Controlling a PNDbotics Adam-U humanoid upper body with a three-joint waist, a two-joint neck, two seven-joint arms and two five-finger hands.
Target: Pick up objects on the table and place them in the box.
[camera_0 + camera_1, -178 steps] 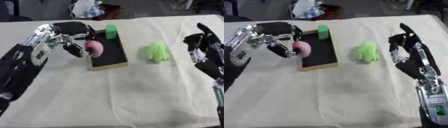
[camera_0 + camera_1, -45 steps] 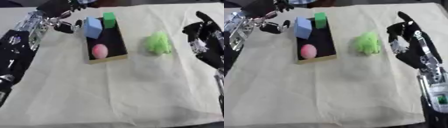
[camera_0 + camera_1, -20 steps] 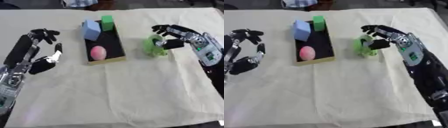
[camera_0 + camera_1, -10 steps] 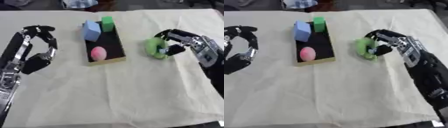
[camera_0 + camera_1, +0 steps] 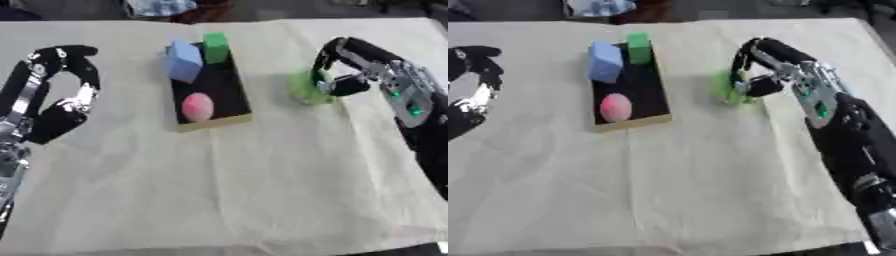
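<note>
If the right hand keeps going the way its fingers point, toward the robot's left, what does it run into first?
The right hand has its fingers curled just short of the light green object, so that is met at once. Pushed on leftward, the pair would probably reach the box's right wall next, across bare cloth; depth is unclear.

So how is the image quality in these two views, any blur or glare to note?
Left eye view: soft all over, the right hand and green toy smeared together; lighting even on the cloth, no glare. Right eye view: the same softness, the left hand cut by the frame edge, the box interior very dark, and the pink ball fuzzy-edged.
</note>
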